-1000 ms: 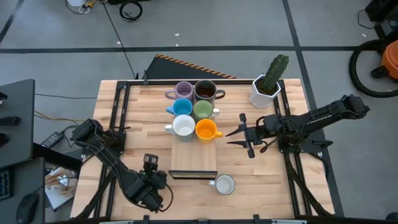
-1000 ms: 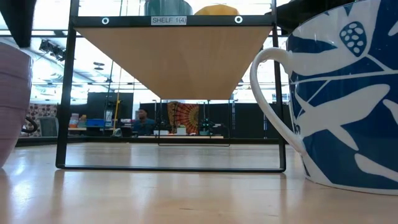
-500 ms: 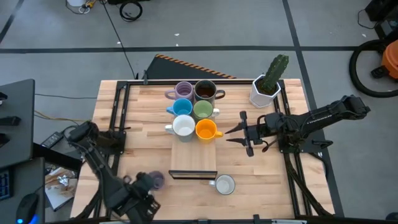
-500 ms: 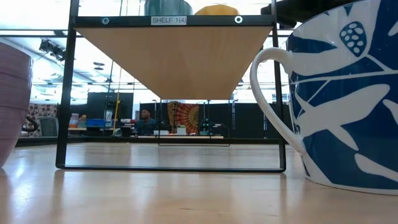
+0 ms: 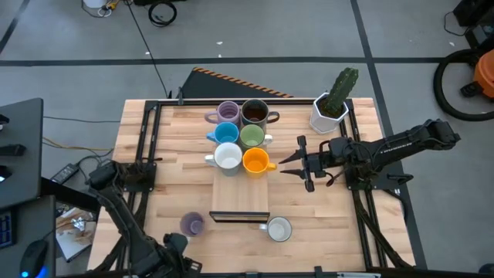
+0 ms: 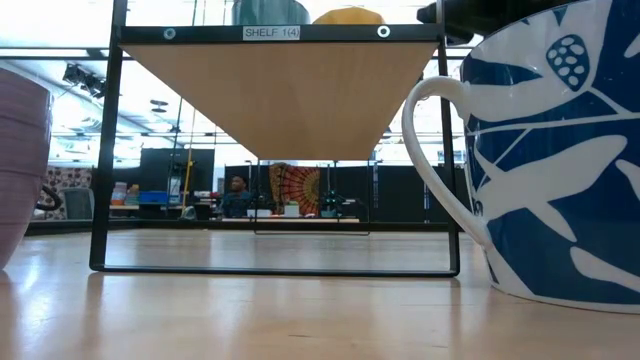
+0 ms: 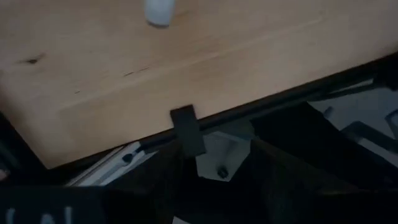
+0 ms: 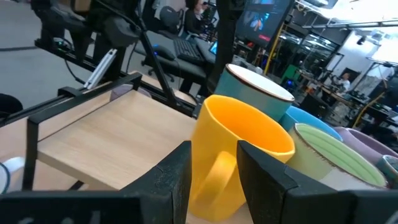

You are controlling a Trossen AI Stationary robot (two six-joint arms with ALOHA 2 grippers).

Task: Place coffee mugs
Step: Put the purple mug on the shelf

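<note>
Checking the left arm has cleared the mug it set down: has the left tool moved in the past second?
Yes. The left tool has pulled back toward the table's near edge, away from the purple mug beside the wooden shelf.

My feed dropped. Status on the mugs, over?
Left gripper off the near edge, empty. Right gripper open beside the orange mug, not holding. Purple mug set on the table. Nothing in the way.

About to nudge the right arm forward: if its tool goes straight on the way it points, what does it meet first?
Most likely the orange mug: the right tool, jaws apart, points straight at its handle side on the shelf, with nothing between them, though the remaining gap is hard to judge.
</note>
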